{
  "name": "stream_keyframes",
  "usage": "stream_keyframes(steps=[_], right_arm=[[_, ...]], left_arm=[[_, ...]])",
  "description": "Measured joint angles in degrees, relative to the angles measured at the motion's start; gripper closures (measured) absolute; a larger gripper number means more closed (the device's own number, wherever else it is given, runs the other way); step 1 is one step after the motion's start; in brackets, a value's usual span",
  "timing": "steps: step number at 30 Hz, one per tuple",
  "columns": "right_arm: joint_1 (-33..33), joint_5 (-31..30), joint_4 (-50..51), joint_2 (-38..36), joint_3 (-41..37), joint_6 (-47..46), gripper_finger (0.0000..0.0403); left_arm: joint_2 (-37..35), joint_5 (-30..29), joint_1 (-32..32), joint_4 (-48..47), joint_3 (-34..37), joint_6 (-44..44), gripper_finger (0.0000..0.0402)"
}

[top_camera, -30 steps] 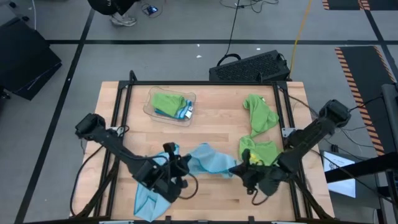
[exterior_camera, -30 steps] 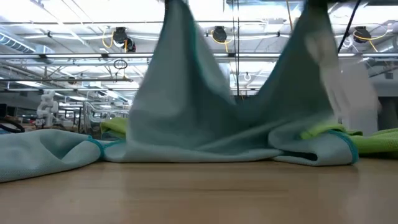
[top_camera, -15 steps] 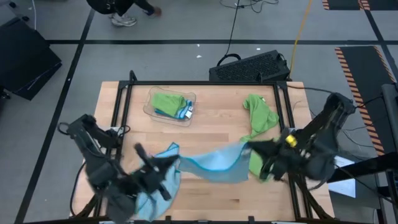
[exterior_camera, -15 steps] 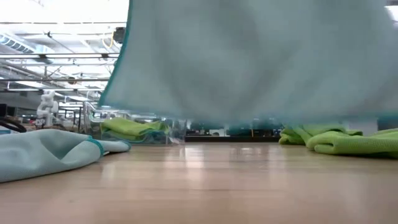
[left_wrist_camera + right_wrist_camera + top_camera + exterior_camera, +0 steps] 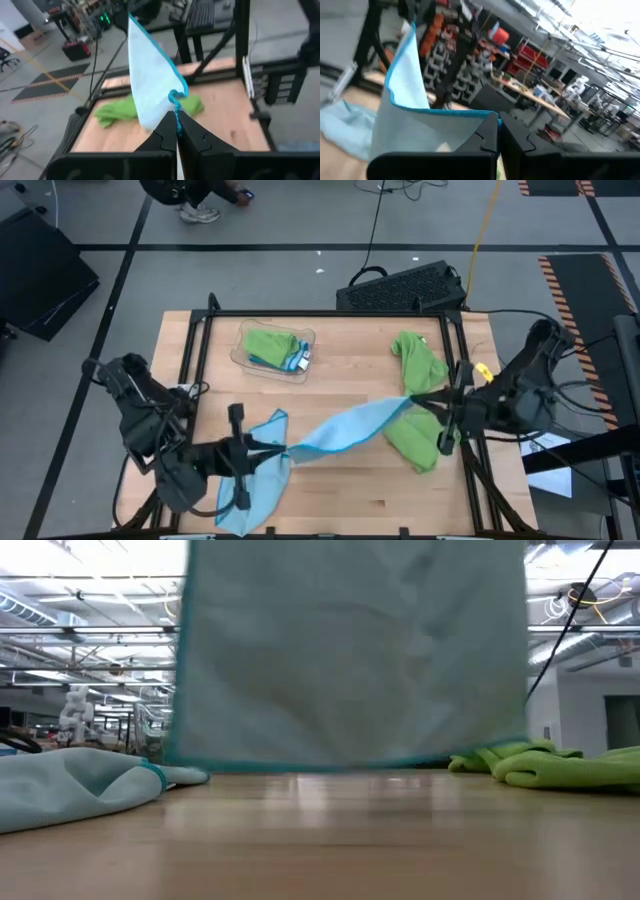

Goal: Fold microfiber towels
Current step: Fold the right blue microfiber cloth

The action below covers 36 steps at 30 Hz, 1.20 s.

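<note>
A light blue microfiber towel (image 5: 345,426) hangs stretched between my two grippers over the middle of the table. In the low view it is a flat sheet (image 5: 350,650) whose lower edge hangs just above the wood. My left gripper (image 5: 274,448) is shut on its left end and my right gripper (image 5: 416,401) on its right end. A second light blue towel (image 5: 250,490) lies crumpled at the near left. Two lime green towels (image 5: 416,360) (image 5: 415,442) lie at the right. My left gripper pinches one upper corner (image 5: 174,101) of the light blue towel between its two fingers, coming nearly level from the table's left. The cloth rises out of the fingertips and runs taut toward the other arm. My right gripper pinches the opposite upper corner (image 5: 491,116) at the teal hem between its two fingers, level, from the table's right. The top edge runs taut away from the fingers, and the sheet hangs below it clear of the table.
A clear plastic tray (image 5: 243,338) holding a folded green towel stands at the far left. A black frame (image 5: 330,313) borders the table's far edge and sides. Bare wood (image 5: 340,490) lies under the hanging towel.
Both grippers have risen and drawn apart, the left toward the table's left edge, the right toward the right and far edge. The light blue towel, whose lower part lay bunched on the table, has been lifted clear and now hangs spread flat and taut between them.
</note>
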<state>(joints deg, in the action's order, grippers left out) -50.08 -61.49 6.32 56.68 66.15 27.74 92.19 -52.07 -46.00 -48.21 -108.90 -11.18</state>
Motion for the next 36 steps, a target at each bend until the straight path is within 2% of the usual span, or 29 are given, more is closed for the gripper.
stream_keyframes(steps=[5, 8, 11, 14, 16, 19, 21, 23, 25, 28, 36], right_arm=[[-3.5, -0.1, -14.7, 6.6, 0.0, 12.7, 0.0403], [-6.3, -4.1, -22.3, 10.7, 2.1, 20.3, 0.0403], [-8.7, -8.6, -25.5, 14.6, 4.8, 23.8, 0.0403], [-10.0, -9.2, -25.6, 17.3, 6.2, 24.1, 0.0403], [-10.2, -10.7, -25.7, 17.9, 6.3, 23.4, 0.0403], [-7.9, -15.6, -24.1, 17.4, 5.6, 21.1, 0.0403], [-4.7, -17.9, -23.7, 16.0, 3.5, 20.0, 0.0403], [-0.8, -17.8, -23.6, 13.7, 0.3, 18.6, 0.0403], [3.1, -16.3, -23.7, 10.7, -3.8, 16.9, 0.0403], [9.0, -12.2, -23.6, 5.9, -11.5, 11.9, 0.0403], [22.3, 11.2, -25.5, -5.0, -31.3, -7.0, 0.0403]], left_arm=[[1.5, 0.9, -2.8, 7.5, 0.0, 5.9, 0.04], [1.2, 1.0, -4.5, 8.5, -0.2, 6.8, 0.04], [1.0, 1.0, -6.0, 8.7, -0.4, 6.9, 0.0399], [0.8, -1.3, -7.2, 7.6, -0.4, 7.5, 0.0399], [0.5, -6.2, -7.4, 4.4, -0.4, 6.4, 0.04], [0.2, -13.7, -6.2, -5.8, -0.4, -1.2, 0.0399], [0.2, -14.9, -4.0, -15.3, -0.4, -9.5, 0.04], [0.3, -14.5, -1.0, -25.5, -0.2, -19.7, 0.04], [0.2, -13.0, 2.9, -32.2, 2.2, -28.4, 0.0399], [0.4, -10.1, 8.2, -36.1, 8.3, -34.9, 0.0399], [0.3, -3.4, 16.1, -36.1, 20.2, -41.6, 0.0399]])
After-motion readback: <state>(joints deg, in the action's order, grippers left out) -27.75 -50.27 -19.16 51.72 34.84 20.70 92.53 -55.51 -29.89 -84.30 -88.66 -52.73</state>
